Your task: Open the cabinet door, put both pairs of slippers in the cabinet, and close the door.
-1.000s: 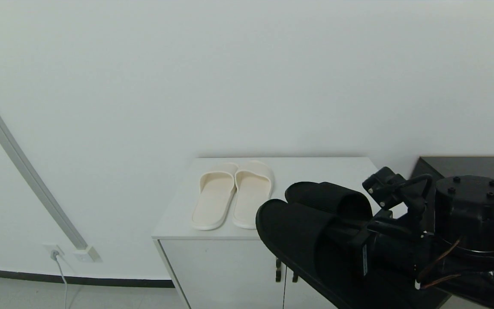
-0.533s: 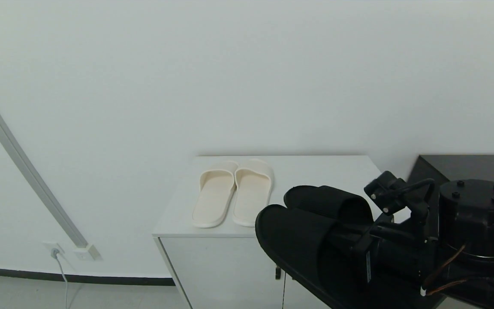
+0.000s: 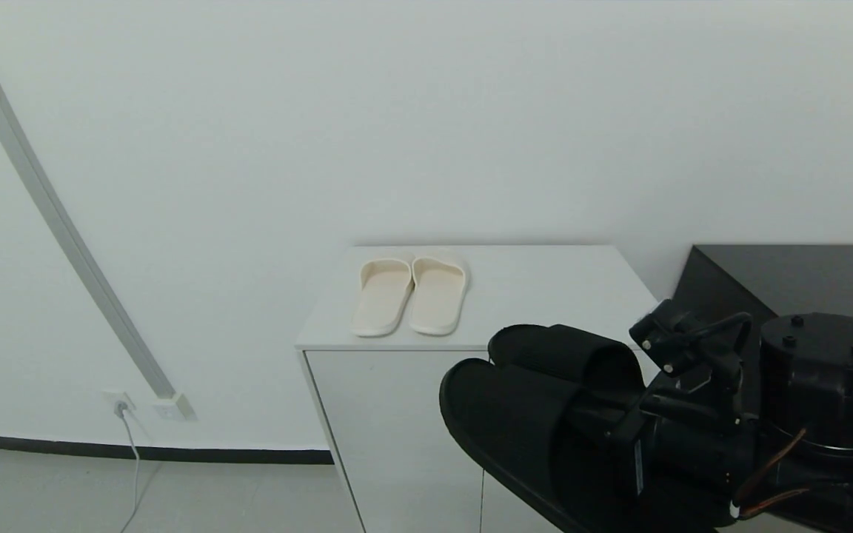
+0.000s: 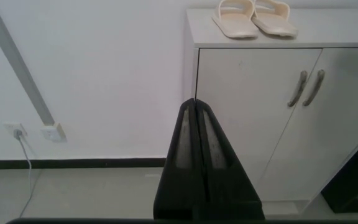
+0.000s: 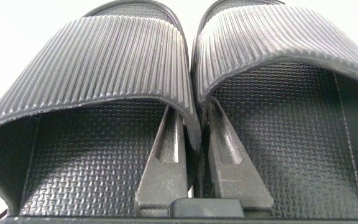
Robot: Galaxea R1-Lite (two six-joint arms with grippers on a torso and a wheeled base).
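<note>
A pair of cream slippers lies side by side on top of the white cabinet. Its two doors are closed, and their handles meet at the middle. A pair of black slippers hangs in the air in front of the cabinet's right part. My right gripper is shut on them: one finger is inside each slipper, and together they pinch the inner strap walls. My left gripper is shut on nothing. It sits low and points at the cabinet front from a distance.
A dark, low piece of furniture stands against the cabinet's right side. On the wall to the left, a grey conduit runs diagonally down to a socket with a cable. Bare floor lies left of the cabinet.
The head view has pulled back: the cabinet now looks smaller and more of its front shows. The black slippers stay held in my right gripper.
</note>
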